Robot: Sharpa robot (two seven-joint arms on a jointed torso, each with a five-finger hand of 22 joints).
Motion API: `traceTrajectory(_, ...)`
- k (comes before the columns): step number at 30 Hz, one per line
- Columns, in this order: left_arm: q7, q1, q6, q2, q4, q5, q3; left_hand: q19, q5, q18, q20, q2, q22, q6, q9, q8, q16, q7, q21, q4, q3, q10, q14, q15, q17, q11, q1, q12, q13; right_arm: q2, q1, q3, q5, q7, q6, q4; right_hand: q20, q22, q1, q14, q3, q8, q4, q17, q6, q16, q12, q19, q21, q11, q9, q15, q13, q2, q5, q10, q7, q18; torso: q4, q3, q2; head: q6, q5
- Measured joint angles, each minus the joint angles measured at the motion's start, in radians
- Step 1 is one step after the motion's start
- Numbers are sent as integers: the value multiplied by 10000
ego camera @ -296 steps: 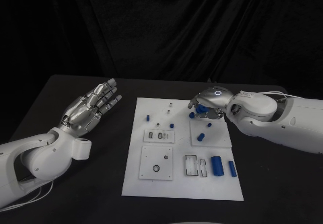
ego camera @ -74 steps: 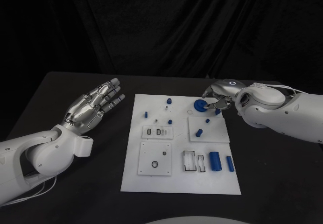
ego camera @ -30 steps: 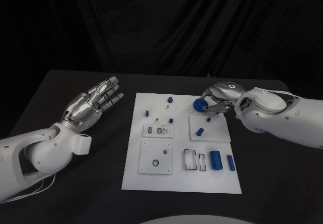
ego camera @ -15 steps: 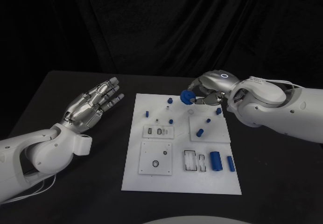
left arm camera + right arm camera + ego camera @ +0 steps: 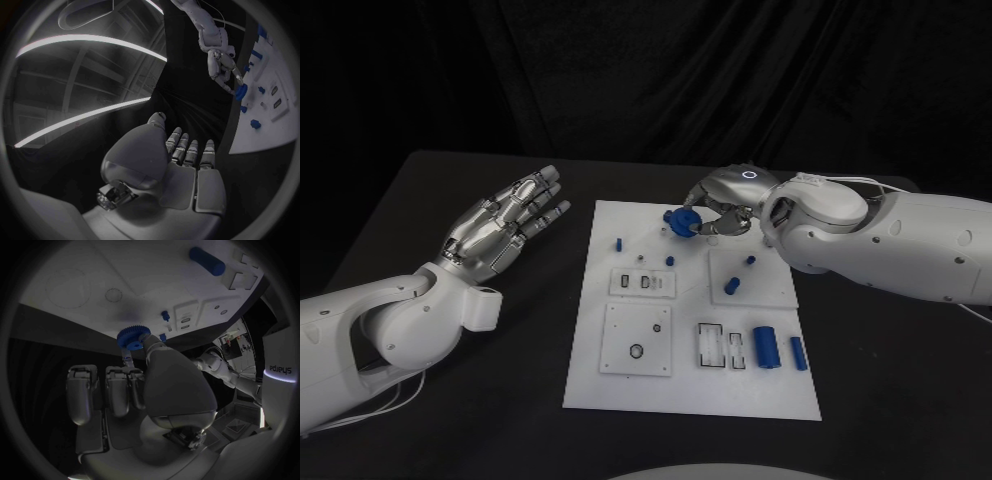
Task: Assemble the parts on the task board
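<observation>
My right hand [image 5: 721,203] hovers over the far edge of the white task board [image 5: 689,390] and pinches a blue gear [image 5: 682,222] between thumb and a finger. In the right wrist view the gear [image 5: 131,336] sits at the fingertips [image 5: 127,359], just above the board [image 5: 94,270]. My left hand [image 5: 502,225] is raised left of the board, palm up, fingers spread, holding nothing. The left wrist view shows that palm [image 5: 187,172], and beyond it the right hand [image 5: 222,62] with the gear [image 5: 240,92].
Small blue pegs [image 5: 617,241] [image 5: 671,259] [image 5: 750,260] [image 5: 730,288] stand on the board's far half. Two blue cylinders [image 5: 766,345] [image 5: 798,352] lie at its near right beside black-outlined slots [image 5: 713,347]. Black table surrounds the board.
My right hand has carried the gear leftward along the board's far edge, from the far right area towards the middle. The left hand has stayed in place.
</observation>
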Motion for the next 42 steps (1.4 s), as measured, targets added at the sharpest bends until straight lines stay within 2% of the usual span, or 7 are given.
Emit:
traceTrajectory(23,-3,0,7,111,-111,66,0,0,0,0,0,0,0,0,0,0,0,0,0,0,0,0,38,38,0,0,0,0,0,937,-209,5,-417,22,124,-692,0,-2,-104,0,27,0,-27,0,-9,0,0,0,-50,1,0,1,0,-108,-126,0,-9,0,-17,22,4,-84,-18)
traceTrajectory(29,-6,0,11,137,-137,70,0,0,0,0,-1,0,0,0,0,0,0,0,0,0,0,0,38,38,0,0,0,0,-1,1011,-210,7,-442,19,154,-739,0,-3,-116,0,69,62,15,-1,-229,0,0,0,-167,80,6,1,-1,-121,-508,2,-229,0,-12,19,0,-94,-37)
traceTrajectory(31,-8,0,13,143,-147,72,0,0,0,0,0,0,0,0,0,0,0,0,0,0,0,0,38,38,0,0,0,0,0,1040,-214,8,-448,0,203,-783,57,-3,-184,-1,151,-143,43,0,-396,0,0,-17,-167,182,154,115,0,-189,-702,29,-329,0,-12,18,-1,-94,-41)
traceTrajectory(32,-9,0,15,145,-151,72,0,0,0,0,0,0,0,0,0,0,0,0,0,0,0,0,38,38,0,0,0,0,-1,1051,-214,8,-449,-9,230,-801,73,-3,-195,8,152,-251,43,-1,-493,0,0,0,-204,198,793,121,0,-200,-781,14,-297,0,-12,15,-2,-96,-43)
traceTrajectory(34,-13,0,18,156,-163,74,0,0,0,0,-1,0,0,0,0,0,0,0,0,0,0,1,38,37,0,0,0,0,-1,1073,-216,10,-453,-35,305,-845,76,-3,-225,3,157,-363,43,0,-582,0,0,-3,-237,200,1082,125,0,-225,-908,12,-216,-1,-12,13,-4,-104,-44)
traceTrajectory(38,-19,0,29,170,-180,76,0,-1,0,0,-1,0,0,-35,0,0,0,35,0,0,0,0,38,37,0,0,0,0,-1,1095,-242,11,-458,-90,444,-894,179,-3,-319,1,225,-793,57,-1,-1233,0,0,0,-310,291,915,217,0,-185,-1096,1,-169,0,-12,12,-4,-117,-36)
traceTrajectory(42,-22,0,47,181,-208,78,0,0,0,0,-1,0,0,-35,-1,0,0,34,0,0,-1,0,38,37,0,0,0,0,-1,1130,-271,8,-462,-118,534,-928,179,-4,-367,1,249,-875,56,-1,-1641,0,0,0,-310,290,670,217,-1,-208,-1217,0,-209,-1,-11,12,-4,-129,-32)
